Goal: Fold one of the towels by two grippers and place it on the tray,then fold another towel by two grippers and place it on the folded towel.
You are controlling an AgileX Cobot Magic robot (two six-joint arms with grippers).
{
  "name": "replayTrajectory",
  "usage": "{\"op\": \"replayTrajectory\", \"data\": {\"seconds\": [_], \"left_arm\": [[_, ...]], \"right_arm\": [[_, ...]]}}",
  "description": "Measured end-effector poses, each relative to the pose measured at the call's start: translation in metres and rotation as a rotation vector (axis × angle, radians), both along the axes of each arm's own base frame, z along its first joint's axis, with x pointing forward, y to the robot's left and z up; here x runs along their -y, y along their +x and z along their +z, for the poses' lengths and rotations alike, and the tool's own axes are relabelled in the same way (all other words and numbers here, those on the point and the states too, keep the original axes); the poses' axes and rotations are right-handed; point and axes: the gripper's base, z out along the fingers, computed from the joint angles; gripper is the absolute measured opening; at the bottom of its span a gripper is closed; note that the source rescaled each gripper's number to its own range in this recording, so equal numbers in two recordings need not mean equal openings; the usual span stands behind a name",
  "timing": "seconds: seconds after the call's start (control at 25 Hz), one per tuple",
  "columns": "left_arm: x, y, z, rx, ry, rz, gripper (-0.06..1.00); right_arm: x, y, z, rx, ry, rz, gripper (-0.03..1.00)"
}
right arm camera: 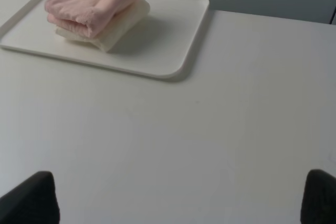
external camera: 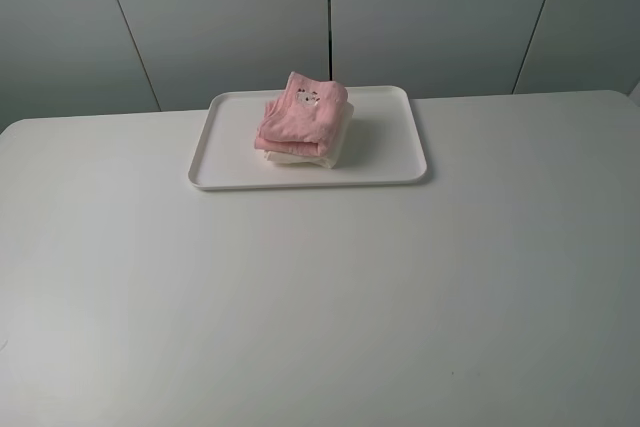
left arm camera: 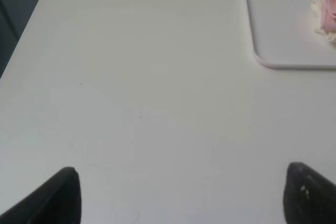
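Observation:
A folded pink towel (external camera: pixel 300 115) lies on top of a folded cream towel (external camera: pixel 325 153) on the white tray (external camera: pixel 390 162) at the back middle of the table. The stack also shows in the right wrist view, pink towel (right arm camera: pixel 94 1) over cream towel (right arm camera: pixel 118 30) on the tray (right arm camera: pixel 173 51), and at the edge of the left wrist view (left arm camera: pixel 328 11). Neither arm shows in the exterior high view. My left gripper (left arm camera: pixel 184 195) is open and empty, over bare table. My right gripper (right arm camera: pixel 181 198) is open and empty, well short of the tray.
The white table (external camera: pixel 320 297) has rounded back corners and grey wall panels (external camera: pixel 230 17) behind it. The tray's rim (left arm camera: pixel 273 61) sits at the far side of the left wrist view.

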Motion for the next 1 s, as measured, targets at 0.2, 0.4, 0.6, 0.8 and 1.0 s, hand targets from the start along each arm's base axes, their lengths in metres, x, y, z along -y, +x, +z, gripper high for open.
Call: {"op": "replayTrajectory", "data": {"seconds": [0.2,0.4,0.6,0.8,1.0], "left_arm": [[-0.0001,0.0,0.0,0.0,0.001,0.001,0.99],[-0.0003,0.0,0.0,0.0,0.003,0.002,0.99],[-0.0003,0.0,0.0,0.0,0.003,0.002,0.99],[-0.0005,0.0,0.0,0.0,0.005,0.004,0.99],[-0.0007,-0.0001,0.0,-0.001,0.007,0.005,0.99]], "right_arm": [[0.0,0.0,0.0,-0.001,0.003,-0.002,1.0],[-0.0005,0.0003,0.0,-0.002,0.005,-0.081,1.0],[-0.0018,0.0013,0.0,-0.001,0.006,-0.272,1.0],[-0.0019,0.0014,0.0,-0.001,0.006,-0.284,1.0],[-0.0025,0.0014,0.0,-0.002,0.012,-0.28,1.0]]}}
